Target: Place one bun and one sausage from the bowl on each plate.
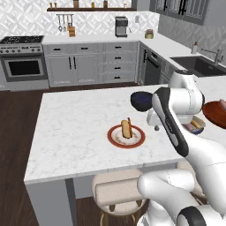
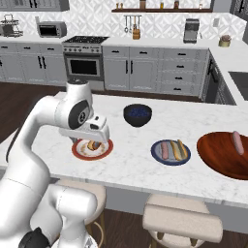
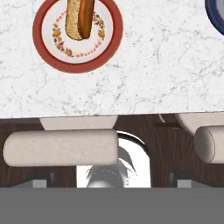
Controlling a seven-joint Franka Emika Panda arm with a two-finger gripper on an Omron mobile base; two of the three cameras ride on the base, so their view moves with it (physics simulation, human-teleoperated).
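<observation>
On the white plate [image 1: 115, 138], bun [image 1: 126, 129] and sausage [image 3: 87, 17] (pincer [image 2: 98, 145] spread wide, holding nothing)

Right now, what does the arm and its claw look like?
Glossy white rounded arm links, thick and tubular, with dark grey-black bands at the joints. The wrist ends in a boxy white hand block, the claw, with small dark parts beneath it. No cables can be made out, but a round logo shows on a dark joint cap.

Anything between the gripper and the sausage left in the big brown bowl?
The gripper hangs open above the red-rimmed plate. Between it and the bowl's sausage lies the blue plate, flat, holding a bun and sausage. The dark blue bowl stands further back, off that line. A raised path looks clear.
</observation>
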